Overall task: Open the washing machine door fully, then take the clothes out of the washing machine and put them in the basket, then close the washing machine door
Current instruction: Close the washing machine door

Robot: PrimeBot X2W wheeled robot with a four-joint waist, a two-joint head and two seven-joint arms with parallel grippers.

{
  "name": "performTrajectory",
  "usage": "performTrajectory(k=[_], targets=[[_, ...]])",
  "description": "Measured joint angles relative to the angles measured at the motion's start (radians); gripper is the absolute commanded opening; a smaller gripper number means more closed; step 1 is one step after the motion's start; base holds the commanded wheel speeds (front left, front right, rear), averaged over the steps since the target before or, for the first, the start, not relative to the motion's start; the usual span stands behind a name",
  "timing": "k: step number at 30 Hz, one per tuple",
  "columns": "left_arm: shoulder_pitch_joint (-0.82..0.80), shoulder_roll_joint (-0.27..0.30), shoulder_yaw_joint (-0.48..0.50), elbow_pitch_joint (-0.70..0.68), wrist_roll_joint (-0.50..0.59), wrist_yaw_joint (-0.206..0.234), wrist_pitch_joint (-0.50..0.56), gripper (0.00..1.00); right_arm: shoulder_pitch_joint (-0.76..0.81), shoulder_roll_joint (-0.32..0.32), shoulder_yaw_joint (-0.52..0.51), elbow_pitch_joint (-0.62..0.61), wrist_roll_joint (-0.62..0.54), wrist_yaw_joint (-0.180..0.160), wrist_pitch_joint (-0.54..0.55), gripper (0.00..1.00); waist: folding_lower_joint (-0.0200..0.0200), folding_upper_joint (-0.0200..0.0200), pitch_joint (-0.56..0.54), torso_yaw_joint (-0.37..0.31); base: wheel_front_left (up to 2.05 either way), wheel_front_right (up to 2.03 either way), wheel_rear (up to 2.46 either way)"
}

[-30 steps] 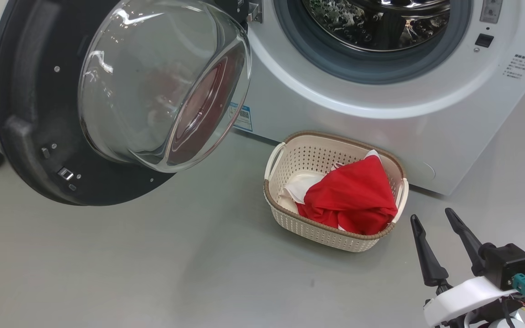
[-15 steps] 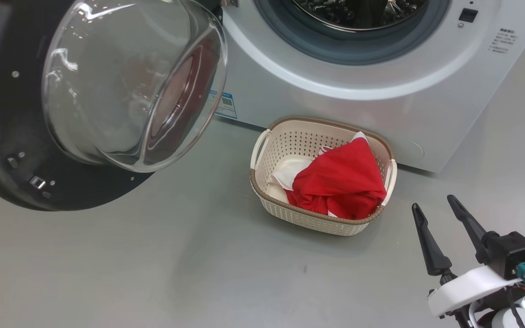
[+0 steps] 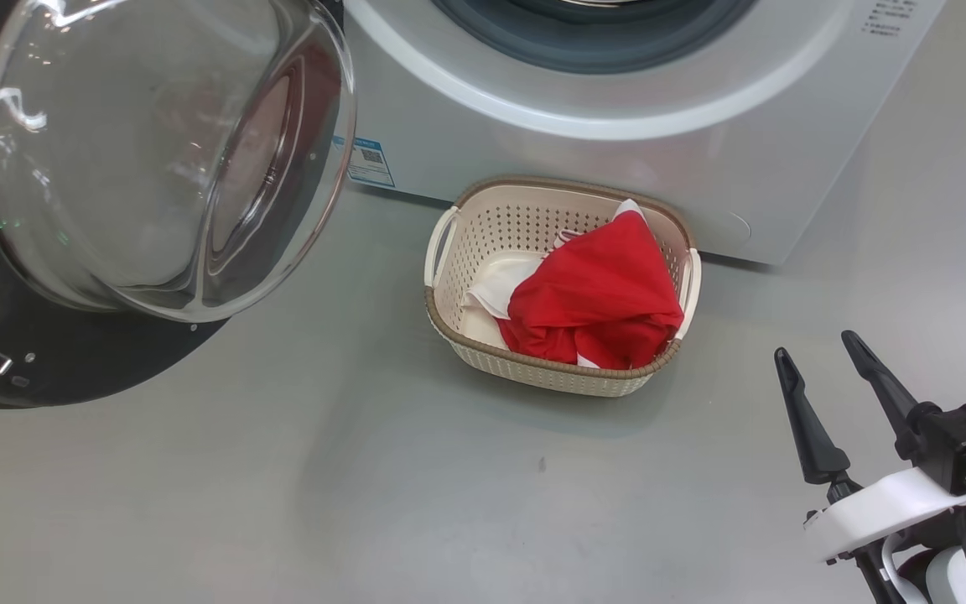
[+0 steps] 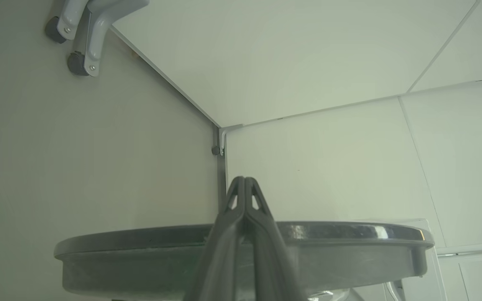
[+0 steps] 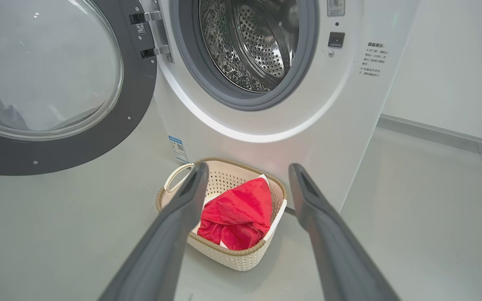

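Note:
The washing machine door (image 3: 72, 369) stands swung open at the left, its clear glass bowl (image 3: 156, 151) bulging toward me. The white washing machine (image 3: 617, 143) fills the top, and its steel drum (image 5: 257, 42) looks bare inside. On the floor before it sits the cream basket (image 3: 558, 377) holding the red and white clothes (image 3: 596, 302). My right gripper (image 3: 816, 347) hovers open and holding nothing to the basket's lower right, and in its wrist view the right gripper (image 5: 248, 167) frames the basket (image 5: 232, 255). My left gripper (image 4: 244, 179) is shut, reaching across the door's black edge (image 4: 349, 238).
Grey floor stretches in front of the machine and around the basket. White wall panels (image 4: 308, 62) stand behind the door, with a grey wheeled leg (image 4: 78, 42) near them. A white wall (image 5: 433, 62) rises to the right of the machine.
The head camera has moved, so the whole picture has slid up and to the left. The basket, clothes and door keep their places; my right gripper stays open.

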Motion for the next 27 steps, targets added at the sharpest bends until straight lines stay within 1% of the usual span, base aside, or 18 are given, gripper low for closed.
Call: performTrajectory(k=[6,13,27], targets=[[-0.038,0.005,-0.030,0.054,0.000,0.000,0.024,0.00,-0.001,-0.011,-0.016,-0.005,0.000,0.000,0.000,1.00,0.0000,0.0000,0.024,-0.014,0.00,0.00,0.00],[-0.059,0.016,-0.038,0.109,0.000,-0.001,0.040,0.00,-0.002,-0.013,-0.020,-0.006,0.000,0.000,0.000,1.00,0.0000,0.0000,0.030,-0.010,0.00,0.00,0.00],[-0.064,0.042,-0.085,0.165,0.000,-0.097,0.134,0.00,-0.002,-0.017,-0.023,-0.008,0.002,-0.001,0.000,1.00,0.0000,0.0000,0.028,0.012,0.00,0.00,0.00]])
